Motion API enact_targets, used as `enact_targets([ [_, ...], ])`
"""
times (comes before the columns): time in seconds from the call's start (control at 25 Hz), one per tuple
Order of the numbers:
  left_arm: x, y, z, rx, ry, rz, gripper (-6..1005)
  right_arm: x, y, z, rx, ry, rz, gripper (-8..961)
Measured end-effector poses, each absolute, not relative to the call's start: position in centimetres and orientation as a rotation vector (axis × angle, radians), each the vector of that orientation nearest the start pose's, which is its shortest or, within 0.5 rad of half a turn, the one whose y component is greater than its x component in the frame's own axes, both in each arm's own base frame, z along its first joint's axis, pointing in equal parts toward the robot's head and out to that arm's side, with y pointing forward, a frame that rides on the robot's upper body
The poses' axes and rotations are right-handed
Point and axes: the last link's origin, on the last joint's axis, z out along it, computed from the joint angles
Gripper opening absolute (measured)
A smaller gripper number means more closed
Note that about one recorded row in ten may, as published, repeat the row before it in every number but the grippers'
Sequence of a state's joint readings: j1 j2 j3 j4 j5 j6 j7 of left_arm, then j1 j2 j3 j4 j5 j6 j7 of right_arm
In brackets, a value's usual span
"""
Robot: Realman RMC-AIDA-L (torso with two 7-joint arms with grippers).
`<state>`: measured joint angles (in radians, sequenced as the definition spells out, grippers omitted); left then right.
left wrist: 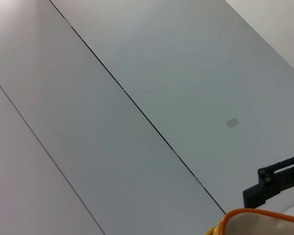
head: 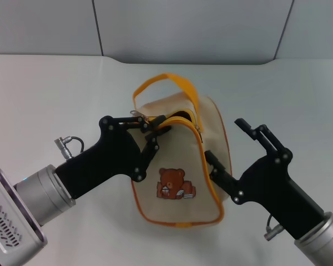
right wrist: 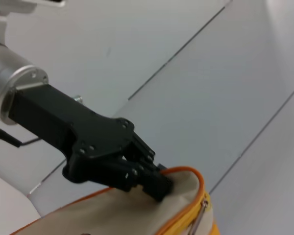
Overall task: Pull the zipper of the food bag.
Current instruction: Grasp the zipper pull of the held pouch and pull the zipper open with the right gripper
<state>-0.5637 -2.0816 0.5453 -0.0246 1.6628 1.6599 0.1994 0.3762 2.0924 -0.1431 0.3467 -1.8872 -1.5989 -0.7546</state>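
Left gripper [head: 155,130] is pinched narrow on the top edge of the food bag [head: 180,166] by the parted zipper [head: 198,130]; right gripper [head: 233,145] is spread wide, one finger against the bag's right flank and the other clear of it. The bag stands mid-table [head: 44,100] between the two arms, bear print facing the robot. The zip tape runs from the left gripper rightward and down the right edge; the silver tab [head: 136,116] sits just beside the left fingertips, so the left arm is nearer.
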Motion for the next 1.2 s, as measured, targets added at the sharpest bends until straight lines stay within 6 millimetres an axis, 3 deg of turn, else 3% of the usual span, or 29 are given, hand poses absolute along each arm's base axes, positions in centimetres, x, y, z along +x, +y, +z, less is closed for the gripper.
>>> enact_targets([
  [0.4, -23.6, 28.3, -5.9, -2.118, 0.564, -0.884, 69, 23.6, 23.3, -9.3, -1.858, -0.562, 0.638, 777],
  [1.2, -23.6, 28.2, -6.0, -2.118, 0.565, -0.889, 69, 22.8, 23.4, -8.7, -1.793, -0.584, 0.67, 736],
])
